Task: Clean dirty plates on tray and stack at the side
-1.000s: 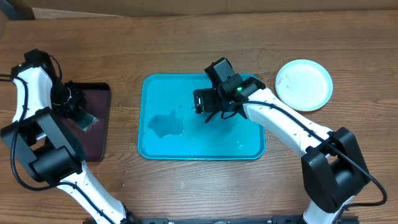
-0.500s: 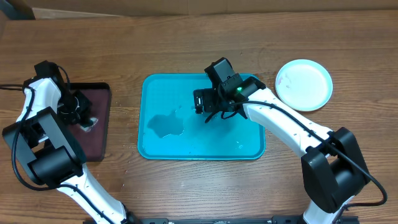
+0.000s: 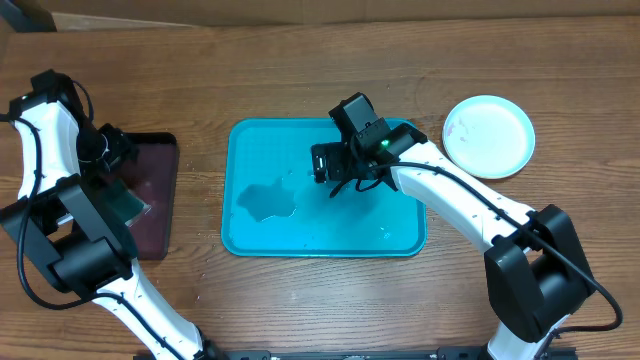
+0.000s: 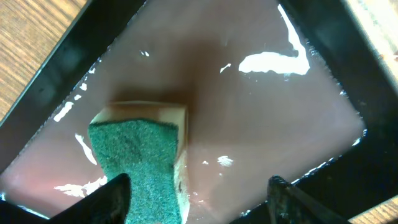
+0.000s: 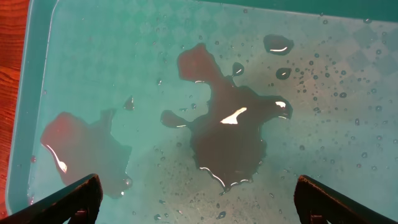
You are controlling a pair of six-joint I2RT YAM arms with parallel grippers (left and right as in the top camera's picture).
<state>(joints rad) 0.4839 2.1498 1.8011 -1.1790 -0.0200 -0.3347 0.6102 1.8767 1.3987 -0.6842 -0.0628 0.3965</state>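
- Green-topped sponge point(image 4: 134, 155) lay soaking in wet maroon tray point(image 4: 261, 124); L jaws apart over it, not gripping.
- R jaws wide apart, empty, over puddled turquoise tray point(image 3: 330, 235).

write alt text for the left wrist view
A green-topped sponge lies in a wet, dark maroon tray with a black rim; the wood table shows at top left. The jaws stand open at the bottom edge, one tip at the sponge's lower left, the other well to its right.
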